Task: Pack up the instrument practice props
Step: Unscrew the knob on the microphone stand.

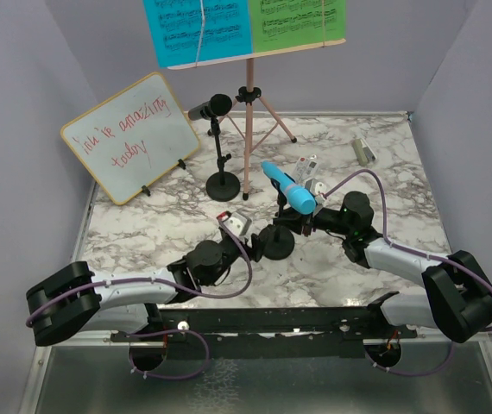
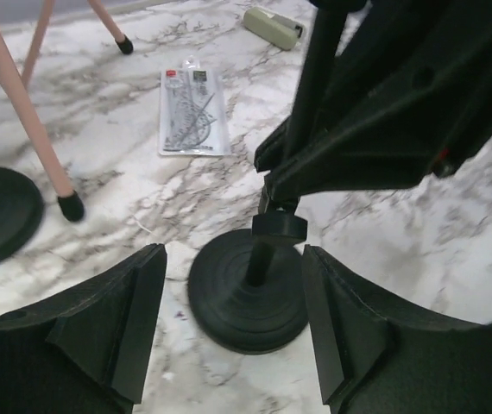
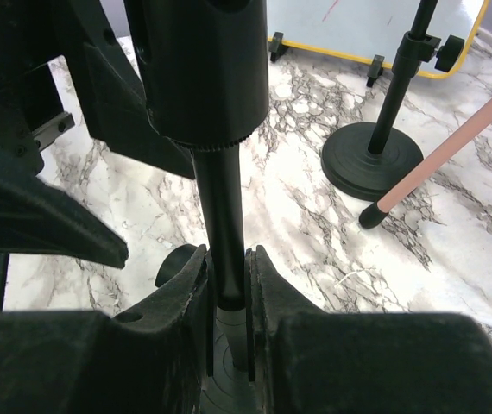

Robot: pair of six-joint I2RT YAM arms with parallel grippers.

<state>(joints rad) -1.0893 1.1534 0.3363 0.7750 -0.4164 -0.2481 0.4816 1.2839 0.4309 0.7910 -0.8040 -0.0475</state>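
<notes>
A blue microphone (image 1: 287,188) sits tilted in the near black mic holder (image 1: 276,241). My right gripper (image 3: 229,280) is shut on this holder's pole (image 3: 224,198), well above the base. My left gripper (image 2: 233,289) is open, and the holder's round base (image 2: 248,302) lies on the table just beyond its spread fingers, untouched. A black microphone (image 1: 211,107) rests in the second mic holder (image 1: 223,185) further back. Behind it stands the pink tripod music holder (image 1: 248,129) with a blue music sheet (image 1: 196,28) and a green one (image 1: 298,19) on its tray.
A yellow-framed whiteboard (image 1: 129,138) with red writing leans at the back left. A small grey-green block (image 1: 364,151) lies at the back right. A clear pack of rulers (image 2: 192,112) lies flat behind the near holder. Grey walls close in three sides.
</notes>
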